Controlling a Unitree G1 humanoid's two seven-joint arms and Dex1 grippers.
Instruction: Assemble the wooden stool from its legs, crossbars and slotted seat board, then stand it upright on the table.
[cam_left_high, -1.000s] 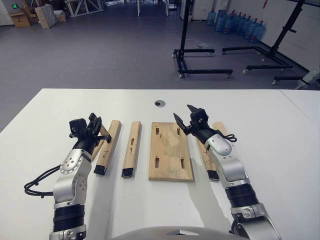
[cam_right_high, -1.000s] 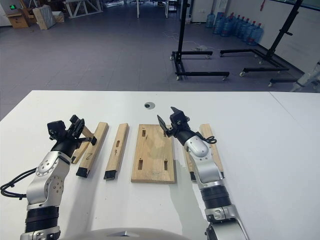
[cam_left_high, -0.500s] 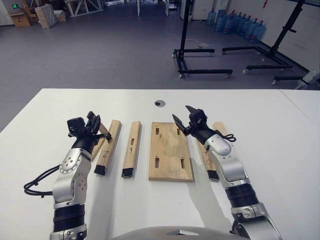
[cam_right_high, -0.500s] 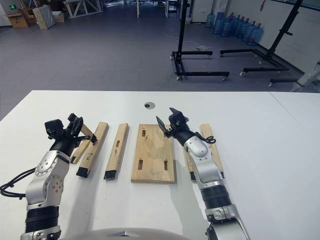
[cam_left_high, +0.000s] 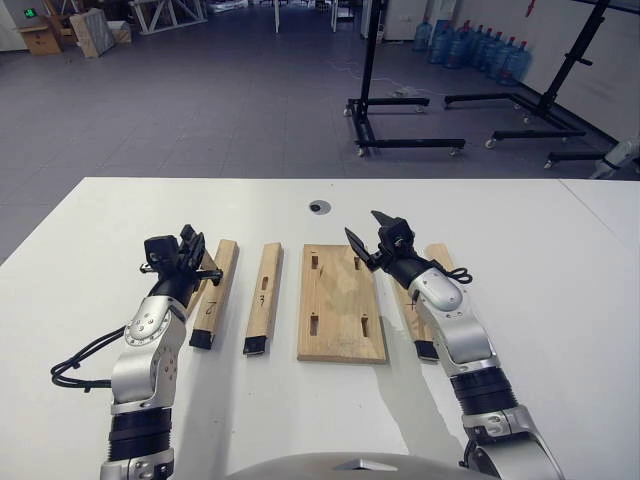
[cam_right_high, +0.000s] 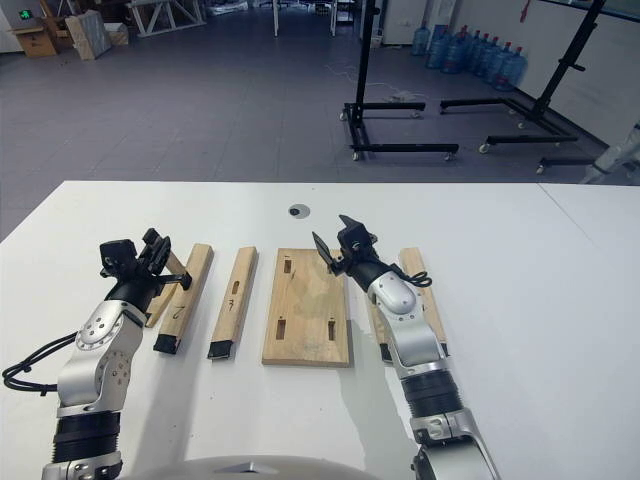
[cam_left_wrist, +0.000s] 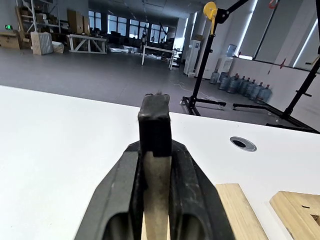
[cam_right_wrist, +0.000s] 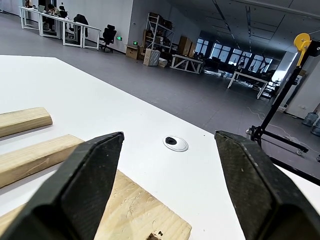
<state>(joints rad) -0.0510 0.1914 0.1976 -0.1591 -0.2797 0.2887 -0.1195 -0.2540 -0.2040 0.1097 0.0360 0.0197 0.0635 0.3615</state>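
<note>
Slotted seat board (cam_right_high: 307, 305) on table (cam_right_high: 500, 260), right tool (cam_right_high: 331, 233) spread above it, left tool (cam_right_high: 157, 252) clamping crossbar (cam_right_high: 165, 298)

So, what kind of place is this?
Probably a large open workshop or lab hall: black wheeled stands on a grey tiled floor, a row of blue water bottles, and storage shelves behind.

Black wheeled stands (cam_left_high: 408, 110), water bottles (cam_left_high: 478, 47)

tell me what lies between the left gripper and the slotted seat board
Two wooden pieces lie flat there: one piece next to the left gripper, a second piece next to the seat board. The left eye view shows it.
</note>
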